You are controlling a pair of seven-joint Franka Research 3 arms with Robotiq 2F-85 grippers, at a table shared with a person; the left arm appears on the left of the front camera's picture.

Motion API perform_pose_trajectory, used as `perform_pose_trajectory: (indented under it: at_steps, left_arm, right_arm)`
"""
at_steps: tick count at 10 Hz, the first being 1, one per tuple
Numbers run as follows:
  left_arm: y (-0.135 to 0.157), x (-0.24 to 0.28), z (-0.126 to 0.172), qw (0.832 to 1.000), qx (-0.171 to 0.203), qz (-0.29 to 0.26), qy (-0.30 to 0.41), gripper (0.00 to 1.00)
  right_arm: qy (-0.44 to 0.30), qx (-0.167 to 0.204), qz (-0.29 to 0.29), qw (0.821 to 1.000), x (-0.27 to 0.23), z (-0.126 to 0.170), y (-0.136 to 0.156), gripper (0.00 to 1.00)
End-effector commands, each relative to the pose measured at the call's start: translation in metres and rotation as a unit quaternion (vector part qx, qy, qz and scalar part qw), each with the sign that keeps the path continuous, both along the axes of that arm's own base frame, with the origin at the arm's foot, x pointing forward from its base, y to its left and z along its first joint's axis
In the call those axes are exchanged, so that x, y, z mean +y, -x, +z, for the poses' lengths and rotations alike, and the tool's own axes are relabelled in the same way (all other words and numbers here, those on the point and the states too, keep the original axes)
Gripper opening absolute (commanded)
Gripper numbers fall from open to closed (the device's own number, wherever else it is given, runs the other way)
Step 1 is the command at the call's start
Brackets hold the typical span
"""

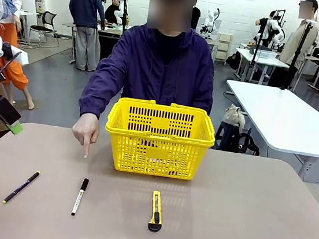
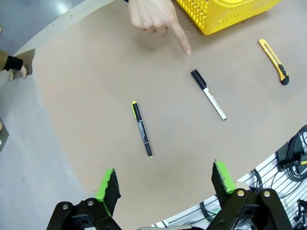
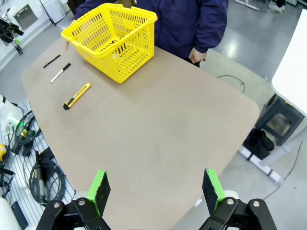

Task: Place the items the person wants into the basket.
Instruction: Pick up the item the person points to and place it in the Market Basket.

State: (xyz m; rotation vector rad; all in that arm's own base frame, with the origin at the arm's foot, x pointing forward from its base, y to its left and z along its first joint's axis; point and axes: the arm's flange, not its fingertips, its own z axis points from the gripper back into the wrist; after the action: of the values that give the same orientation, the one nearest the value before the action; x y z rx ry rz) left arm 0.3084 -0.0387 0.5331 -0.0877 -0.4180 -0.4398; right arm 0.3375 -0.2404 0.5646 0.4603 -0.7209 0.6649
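A white-barrelled marker (image 1: 79, 196) (image 2: 208, 94) (image 3: 60, 73) with a black cap lies on the brown table, left of centre. The person's hand (image 1: 86, 131) (image 2: 160, 21) points an index finger down at the table just beyond the marker's cap. The yellow basket (image 1: 158, 137) (image 2: 225, 14) (image 3: 112, 40) stands upright in front of the person, to the right of that hand. My left gripper (image 1: 8, 118) (image 2: 165, 184) hangs open above the table's left edge, empty. High over the table's near right side, my right gripper (image 3: 156, 189) is open and empty too.
A thin black pen (image 1: 21, 187) (image 2: 142, 128) (image 3: 52, 61) with a yellow-green tip lies left of the marker. A yellow-and-black utility knife (image 1: 156, 210) (image 2: 274, 61) (image 3: 77, 96) lies in front of the basket. Bare table (image 1: 251, 224) stretches to the right.
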Motion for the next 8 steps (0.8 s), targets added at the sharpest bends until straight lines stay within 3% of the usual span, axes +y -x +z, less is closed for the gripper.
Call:
perform_pose_trajectory:
  at_steps: [1, 5, 8]
  left_arm:
    - [0.002, 0.002, 0.000, 1.000, -0.001, 0.003, -0.007, 1.00]
    - [0.000, 0.001, 0.000, 1.000, 0.000, -0.002, -0.002, 1.00]
    - [-0.011, -0.084, -0.037, 0.997, 0.060, 0.001, -0.045, 1.00]
  right_arm:
    - [-0.009, -0.011, 0.007, 1.000, 0.000, -0.002, -0.001, 1.00]
    - [-0.009, -0.011, 0.007, 1.000, 0.000, -0.002, -0.001, 1.00]
    - [-0.009, -0.011, 0.007, 1.000, 0.000, -0.002, -0.001, 1.00]
